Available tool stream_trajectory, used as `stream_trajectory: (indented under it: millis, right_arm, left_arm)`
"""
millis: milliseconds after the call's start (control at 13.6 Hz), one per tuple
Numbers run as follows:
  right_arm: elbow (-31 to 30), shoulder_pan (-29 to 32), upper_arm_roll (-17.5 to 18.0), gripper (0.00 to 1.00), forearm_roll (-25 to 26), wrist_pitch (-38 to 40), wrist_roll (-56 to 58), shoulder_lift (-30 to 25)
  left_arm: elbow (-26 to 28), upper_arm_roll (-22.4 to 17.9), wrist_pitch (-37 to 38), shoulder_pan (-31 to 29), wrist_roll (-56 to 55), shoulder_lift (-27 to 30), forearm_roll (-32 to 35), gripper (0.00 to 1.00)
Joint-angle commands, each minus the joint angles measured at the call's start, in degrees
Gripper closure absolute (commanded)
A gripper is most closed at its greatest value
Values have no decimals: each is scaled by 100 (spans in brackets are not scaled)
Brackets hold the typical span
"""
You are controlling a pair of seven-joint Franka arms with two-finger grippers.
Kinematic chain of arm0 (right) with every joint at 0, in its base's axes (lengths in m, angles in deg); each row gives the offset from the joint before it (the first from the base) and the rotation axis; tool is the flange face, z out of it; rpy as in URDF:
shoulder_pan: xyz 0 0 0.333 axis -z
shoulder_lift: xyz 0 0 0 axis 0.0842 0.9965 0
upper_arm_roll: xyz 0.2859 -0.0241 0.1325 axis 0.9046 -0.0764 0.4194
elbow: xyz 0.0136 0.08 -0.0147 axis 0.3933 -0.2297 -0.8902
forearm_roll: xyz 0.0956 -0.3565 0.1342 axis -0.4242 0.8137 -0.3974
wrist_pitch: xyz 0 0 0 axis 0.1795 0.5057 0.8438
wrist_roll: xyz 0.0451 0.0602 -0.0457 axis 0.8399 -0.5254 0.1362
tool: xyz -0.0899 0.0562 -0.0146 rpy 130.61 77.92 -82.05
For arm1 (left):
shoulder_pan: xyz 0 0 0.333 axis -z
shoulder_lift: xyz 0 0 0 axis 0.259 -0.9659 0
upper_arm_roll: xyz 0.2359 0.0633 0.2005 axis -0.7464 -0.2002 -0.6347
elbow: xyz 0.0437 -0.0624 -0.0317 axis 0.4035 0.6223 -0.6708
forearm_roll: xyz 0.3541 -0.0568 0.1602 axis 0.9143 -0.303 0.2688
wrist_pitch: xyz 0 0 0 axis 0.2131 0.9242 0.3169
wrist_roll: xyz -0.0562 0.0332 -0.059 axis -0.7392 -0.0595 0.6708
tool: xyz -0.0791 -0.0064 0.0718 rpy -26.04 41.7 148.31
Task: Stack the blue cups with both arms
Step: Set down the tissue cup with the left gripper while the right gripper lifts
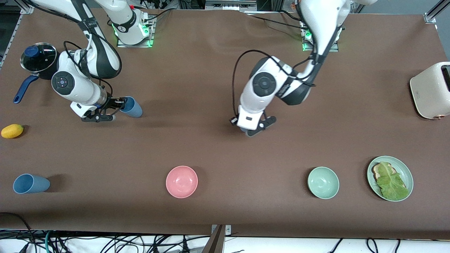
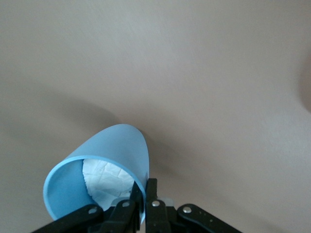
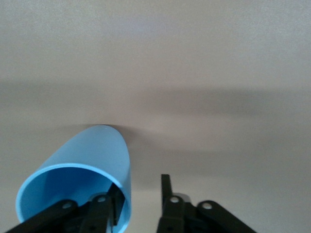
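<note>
Front view shows the brown worktop (image 1: 218, 147) with both arms low over it, each claw at a blue cup. The right claw (image 1: 117, 104) is at the rim of a blue cup (image 1: 133, 106) that stands on the worktop just beside it, toward the left arm's end. In the right wrist view one finger (image 3: 115, 206) sits inside the rim of that cup (image 3: 92, 160) and the other finger (image 3: 166, 194) stands well clear outside the wall, so this claw is released, not yet pinching.

The left claw (image 1: 255, 130) hangs low near the middle of the worktop. Its wrist view shows the claw (image 2: 144, 201) clenched on the rim wall of a second blue cup (image 2: 114, 150), which has white crumpled paper (image 2: 107, 182) inside.

A third blue cup (image 1: 31, 183) stands upright, well apart from both claws, at the right arm's end.

The step in hand looks like securing both cups. To do it well, the right claw should close squarely across the rim wall, deep enough that the thin tapered plastic does not slip or twist. The paper may block nesting, so the left cup probably serves better as the bottom one.
</note>
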Motion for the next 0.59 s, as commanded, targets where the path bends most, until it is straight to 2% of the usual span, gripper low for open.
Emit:
stream_trajectory:
  millis: [0,294,442,515]
  right_arm:
    - [-79,2,32,73,-12,-41,-61,-55]
    - [-70,2,32,80,-12,-41,-61,-55]
    - [-70,2,32,84,-12,-41,-61,-55]
    - [-70,2,32,87,-12,-41,-61,-55]
  left_arm:
    - [-543,-88,53,187,-240,-390,-162,100]
    - [-543,-88,35,240,-257,-495,-162,100]
    - [-551,-88,35,214,-196,-504,-153,52]
    - [-569,-97,35,197,-248,-504,-153,38]
